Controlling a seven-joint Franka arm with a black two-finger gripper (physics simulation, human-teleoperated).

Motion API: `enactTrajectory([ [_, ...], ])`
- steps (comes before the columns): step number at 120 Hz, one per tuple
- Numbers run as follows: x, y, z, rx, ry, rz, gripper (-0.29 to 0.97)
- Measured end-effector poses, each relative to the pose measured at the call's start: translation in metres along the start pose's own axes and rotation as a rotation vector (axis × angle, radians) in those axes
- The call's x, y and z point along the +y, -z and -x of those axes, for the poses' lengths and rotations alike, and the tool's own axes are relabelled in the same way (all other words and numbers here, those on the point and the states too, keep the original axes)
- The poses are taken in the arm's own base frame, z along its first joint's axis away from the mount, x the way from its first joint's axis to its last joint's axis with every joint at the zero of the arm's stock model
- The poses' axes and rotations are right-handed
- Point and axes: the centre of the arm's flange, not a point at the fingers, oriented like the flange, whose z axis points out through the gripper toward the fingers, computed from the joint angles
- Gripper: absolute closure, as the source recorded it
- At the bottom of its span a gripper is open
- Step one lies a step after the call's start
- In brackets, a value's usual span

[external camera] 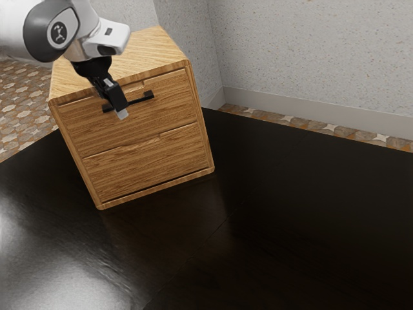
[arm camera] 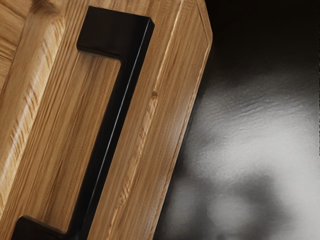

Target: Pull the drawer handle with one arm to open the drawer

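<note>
Item 1. Dark glossy table (external camera: 290,213), carrying everything else, with a speckled grey wall (external camera: 310,45) and patterned floor tiles (external camera: 19,123) beyond it.

Item 2. Wooden cabinet (external camera: 129,58), standing on the table toward the exterior view's left. It had two drawer fronts, one above the other.

Item 3. My arm (external camera: 58,29), white and grey, coming in from the exterior view's upper left and reaching down over the cabinet's top edge.

Item 4. Lower drawer (external camera: 145,161), lying flush in the cabinet face.

Item 5. Top drawer (external camera: 164,116), just under the cabinet top. I could not tell whether it stood out from the cabinet at all. In the wrist view its front (arm camera: 155,125) showed a bevelled edge against the table.

Item 6. Drawer handle (external camera: 139,99), a black bar on two short posts, mounted on the top drawer's front. It ran close under my hand in the wrist view (arm camera: 117,120).

Item 7. My gripper (external camera: 120,111), black, set at the handle near its end toward the exterior view's left. Whether it was open or clamped on the bar, I could not tell.
</note>
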Motion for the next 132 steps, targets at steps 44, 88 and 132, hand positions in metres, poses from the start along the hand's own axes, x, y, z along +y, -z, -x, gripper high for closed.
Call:
enactTrajectory([
  [44,-0.001,-0.016,-0.012,0.024,-0.037,0.011,0.0],
  [88,0.0,-0.028,-0.016,0.015,-0.112,0.019,0.0],
  [132,0.012,-0.034,-0.011,-0.004,-0.158,0.062,0.01],
])
